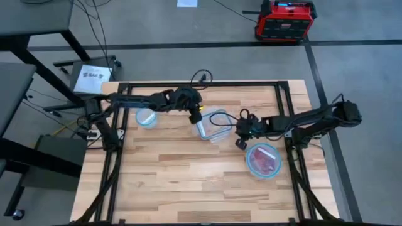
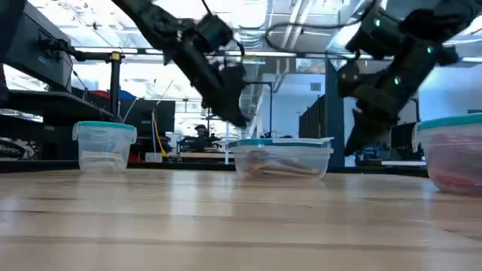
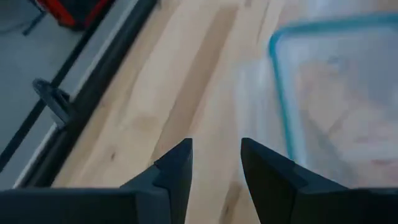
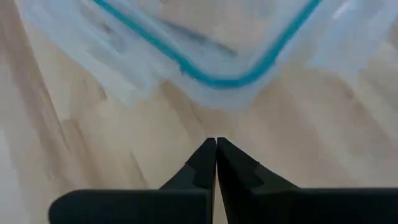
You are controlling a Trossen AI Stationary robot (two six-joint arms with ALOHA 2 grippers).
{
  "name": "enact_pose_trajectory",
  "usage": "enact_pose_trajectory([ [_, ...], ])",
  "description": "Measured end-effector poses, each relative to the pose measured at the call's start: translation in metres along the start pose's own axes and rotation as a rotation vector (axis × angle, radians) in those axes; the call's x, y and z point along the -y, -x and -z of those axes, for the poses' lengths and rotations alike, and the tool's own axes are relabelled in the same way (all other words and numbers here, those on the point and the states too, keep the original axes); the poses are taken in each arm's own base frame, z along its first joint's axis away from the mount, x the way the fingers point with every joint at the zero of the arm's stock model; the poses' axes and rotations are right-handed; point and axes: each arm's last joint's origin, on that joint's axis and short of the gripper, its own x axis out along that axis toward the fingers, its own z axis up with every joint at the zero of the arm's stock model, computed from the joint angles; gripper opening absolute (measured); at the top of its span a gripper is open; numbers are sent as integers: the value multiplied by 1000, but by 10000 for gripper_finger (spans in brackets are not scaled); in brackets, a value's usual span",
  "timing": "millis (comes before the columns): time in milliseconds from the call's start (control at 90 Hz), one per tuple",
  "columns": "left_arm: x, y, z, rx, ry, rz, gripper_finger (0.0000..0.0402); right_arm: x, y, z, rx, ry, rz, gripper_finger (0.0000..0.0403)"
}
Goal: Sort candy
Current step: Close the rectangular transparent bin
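My left gripper hangs narrowly parted beside the clear blue-rimmed rectangular container; my right gripper is pinched closed, empty, above the wooden bench.

Grey floor crossed by dark tape lines, a red case, a dark table at left.

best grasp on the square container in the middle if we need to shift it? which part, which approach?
Judgement only: push the square container by one straight wall just under its blue rim, coming down from above with both fingers outside. It stands upright with its lid on, and the wall is thin. The left gripper, fingers apart, hangs by its left edge; the right gripper is shut by its right edge.
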Motion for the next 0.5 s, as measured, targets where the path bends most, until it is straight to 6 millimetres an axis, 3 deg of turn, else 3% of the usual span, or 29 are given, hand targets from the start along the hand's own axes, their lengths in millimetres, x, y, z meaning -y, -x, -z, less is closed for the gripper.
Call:
enact_pose_trajectory([
  [167, 2, -12, 6, -23, -23, 9, 123, 1, -17, 6, 49, -18, -10, 0],
  [500, 7, -14, 4, 21, -28, 163, 123, 2, -34, -2, 135, -47, -20, 0],
])
